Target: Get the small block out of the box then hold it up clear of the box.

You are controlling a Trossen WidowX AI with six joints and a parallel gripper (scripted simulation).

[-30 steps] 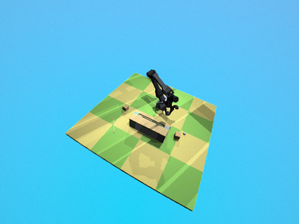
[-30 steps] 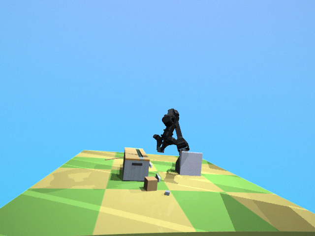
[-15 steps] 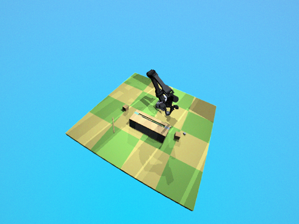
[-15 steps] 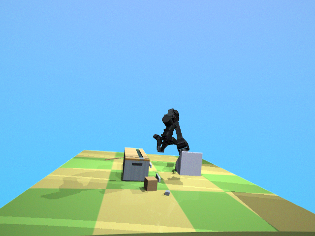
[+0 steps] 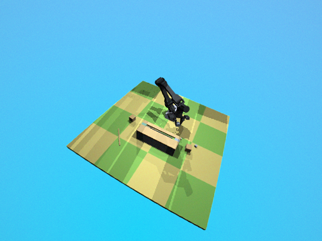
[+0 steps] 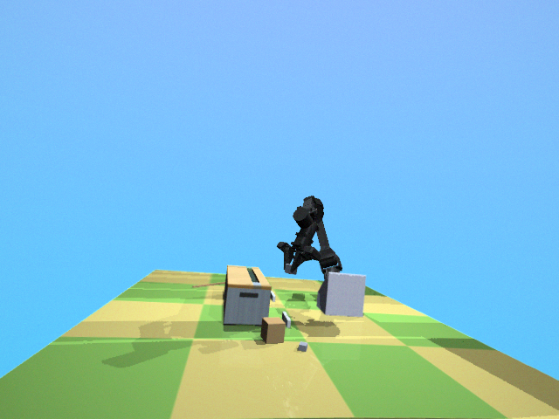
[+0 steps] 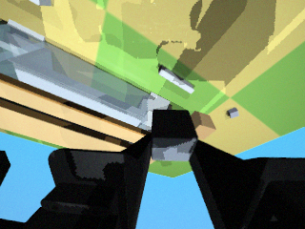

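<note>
Over the table (image 5: 186,212) (image 6: 252,383) (image 7: 259,119), apart from the box (image 5: 157,137) (image 6: 245,306) (image 7: 62,103), gripper (image 5: 178,123) (image 6: 290,268) (image 7: 168,138) closed snugly on the small block (image 5: 177,123) (image 6: 290,269) (image 7: 173,149); best to go up gently; steer wide of the lid; then stop and hold very still.

And we've got one arm (image 5: 168,90) (image 6: 323,234); one box (image 5: 157,136) (image 6: 246,305) (image 7: 71,105); one stick (image 5: 119,136) (image 6: 207,285); two brown cubes (image 5: 188,148) (image 6: 272,330) (image 7: 203,124); two small blocks (image 5: 196,146) (image 6: 302,346) (image 7: 233,113); two white strips (image 6: 286,319) (image 7: 176,79); one big pale block (image 6: 345,294)!

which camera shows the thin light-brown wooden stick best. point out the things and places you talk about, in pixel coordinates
The top view: the thin light-brown wooden stick (image 5: 119,136) (image 6: 208,285) lies there in full, unobstructed. The exterior view shows it small and distant, partly hidden by the box (image 5: 157,137) (image 6: 246,306); it isn't distinguishable in the wrist view.
</note>
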